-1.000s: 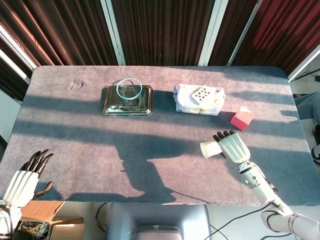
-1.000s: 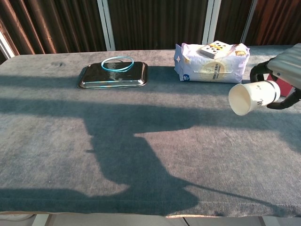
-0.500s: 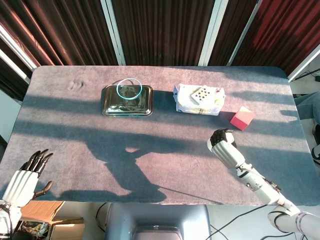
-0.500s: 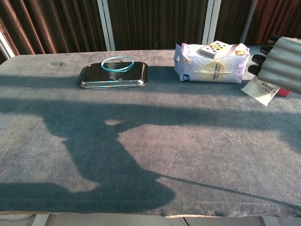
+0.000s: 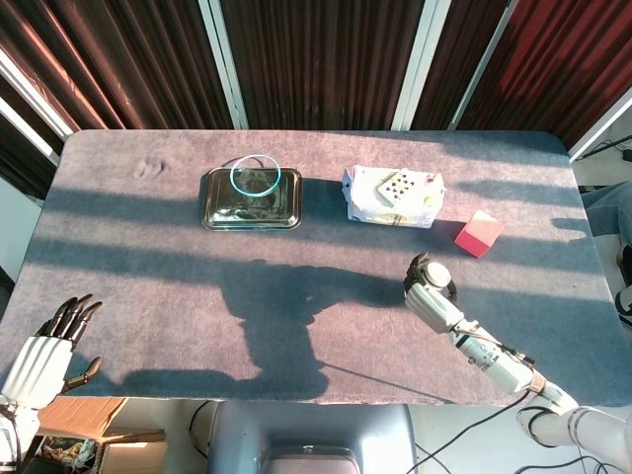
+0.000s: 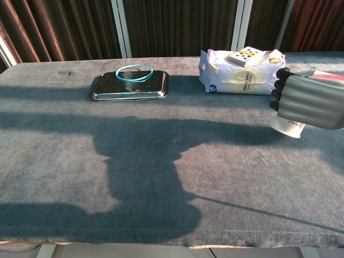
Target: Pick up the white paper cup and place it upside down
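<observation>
My right hand (image 5: 427, 291) (image 6: 306, 101) grips the white paper cup (image 6: 288, 128) at the right side of the table, in front of the white bag. The cup's mouth points down. Only its lower rim shows under the fingers in the chest view, close to the tabletop; whether it touches the table I cannot tell. In the head view the cup's round base (image 5: 438, 274) faces up above the hand. My left hand (image 5: 44, 351) hangs open off the table's front left corner, holding nothing.
A metal tray (image 5: 251, 210) (image 6: 129, 92) with a blue ring (image 5: 256, 177) on it sits at the back centre. A white bag (image 5: 393, 197) (image 6: 241, 72) topped with playing cards lies behind the cup. A red box (image 5: 479, 233) stands to the right of the bag.
My right hand has turned the cup from lying sideways, mouth to the left, to mouth down. The left hand stayed put.
</observation>
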Robot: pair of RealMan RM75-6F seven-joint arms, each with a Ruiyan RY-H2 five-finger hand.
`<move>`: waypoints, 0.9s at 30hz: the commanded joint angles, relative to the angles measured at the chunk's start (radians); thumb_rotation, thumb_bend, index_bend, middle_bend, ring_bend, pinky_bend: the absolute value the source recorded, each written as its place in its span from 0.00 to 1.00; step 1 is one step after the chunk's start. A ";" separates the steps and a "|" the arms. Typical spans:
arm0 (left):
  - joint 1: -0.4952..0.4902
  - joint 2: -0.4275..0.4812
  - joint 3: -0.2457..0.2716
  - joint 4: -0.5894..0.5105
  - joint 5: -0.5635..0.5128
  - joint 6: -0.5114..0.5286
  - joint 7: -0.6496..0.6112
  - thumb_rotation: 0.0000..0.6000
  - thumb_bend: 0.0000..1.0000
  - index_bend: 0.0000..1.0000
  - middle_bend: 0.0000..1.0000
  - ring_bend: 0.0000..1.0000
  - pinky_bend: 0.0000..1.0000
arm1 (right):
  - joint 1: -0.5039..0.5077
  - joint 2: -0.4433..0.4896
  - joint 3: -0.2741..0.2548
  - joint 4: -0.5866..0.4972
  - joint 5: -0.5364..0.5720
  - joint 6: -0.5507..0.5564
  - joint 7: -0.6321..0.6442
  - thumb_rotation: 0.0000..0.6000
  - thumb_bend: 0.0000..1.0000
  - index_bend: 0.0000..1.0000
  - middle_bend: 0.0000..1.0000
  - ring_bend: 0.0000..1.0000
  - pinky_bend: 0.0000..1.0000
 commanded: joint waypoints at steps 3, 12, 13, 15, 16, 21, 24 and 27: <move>0.000 0.000 0.001 -0.001 0.004 0.000 0.002 1.00 0.30 0.11 0.04 0.00 0.29 | -0.015 -0.006 0.010 0.003 0.026 0.017 0.021 1.00 0.37 0.63 0.52 0.36 0.39; -0.001 0.000 0.002 -0.005 0.002 -0.004 0.010 1.00 0.30 0.11 0.05 0.00 0.29 | -0.044 -0.016 0.027 -0.014 0.100 0.015 0.046 1.00 0.36 0.48 0.35 0.21 0.36; -0.001 0.000 0.002 -0.005 0.002 -0.004 0.010 1.00 0.30 0.11 0.05 0.00 0.29 | -0.045 -0.017 0.026 -0.013 0.103 0.014 0.046 1.00 0.36 0.47 0.34 0.20 0.36; -0.001 0.000 0.002 -0.005 0.003 -0.005 0.011 1.00 0.30 0.11 0.05 0.00 0.29 | -0.044 -0.019 0.024 -0.010 0.106 0.015 0.054 1.00 0.36 0.46 0.33 0.20 0.36; -0.001 0.000 0.002 -0.005 0.003 -0.005 0.011 1.00 0.30 0.11 0.05 0.00 0.29 | -0.045 -0.021 0.025 -0.008 0.107 0.017 0.061 1.00 0.36 0.46 0.32 0.19 0.36; -0.001 0.001 0.002 -0.005 0.001 -0.004 0.011 1.00 0.30 0.11 0.04 0.00 0.29 | -0.052 -0.019 0.037 -0.022 0.121 0.049 0.117 1.00 0.35 0.37 0.25 0.13 0.35; 0.000 0.002 0.002 -0.006 0.001 -0.003 0.010 1.00 0.30 0.11 0.05 0.00 0.29 | -0.069 0.010 0.049 -0.086 0.144 0.077 0.187 1.00 0.33 0.30 0.20 0.09 0.32; 0.001 0.001 0.001 -0.005 0.001 -0.001 0.011 1.00 0.30 0.11 0.05 0.00 0.29 | -0.108 0.072 0.063 -0.220 0.198 0.103 0.287 1.00 0.31 0.27 0.18 0.09 0.29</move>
